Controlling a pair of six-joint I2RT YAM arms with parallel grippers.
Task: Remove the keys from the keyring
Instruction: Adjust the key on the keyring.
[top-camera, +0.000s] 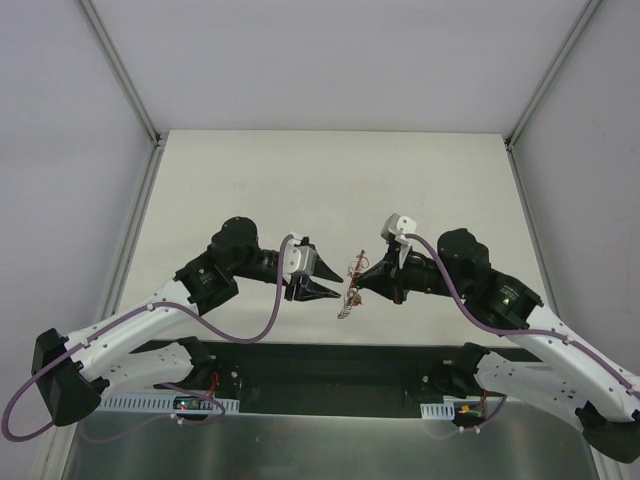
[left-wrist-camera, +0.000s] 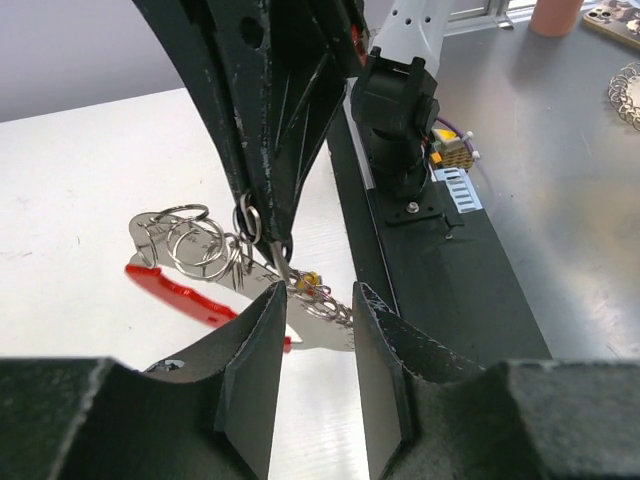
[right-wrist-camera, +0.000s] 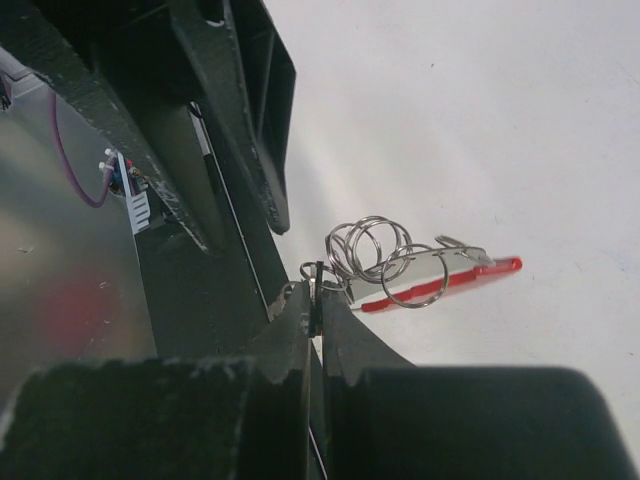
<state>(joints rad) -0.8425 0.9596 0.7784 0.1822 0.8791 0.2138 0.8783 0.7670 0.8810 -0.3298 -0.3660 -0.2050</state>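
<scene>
You are looking at a matte white surface (top-camera: 330, 170) boxed in by 3 pale grey panels: a back wall (top-camera: 330, 60), a left wall (top-camera: 60, 200) and a right wall (top-camera: 590, 200). Aluminium rails (top-camera: 120, 68) run down the 2 rear corners. A black strip (top-camera: 330, 365) edges the near side, and a brushed metal top (top-camera: 330, 450) lies next to it. Your left wrist view shows a peach cup (left-wrist-camera: 560, 15) standing on that metal. Light is soft and even, and the shadows are faint.
</scene>
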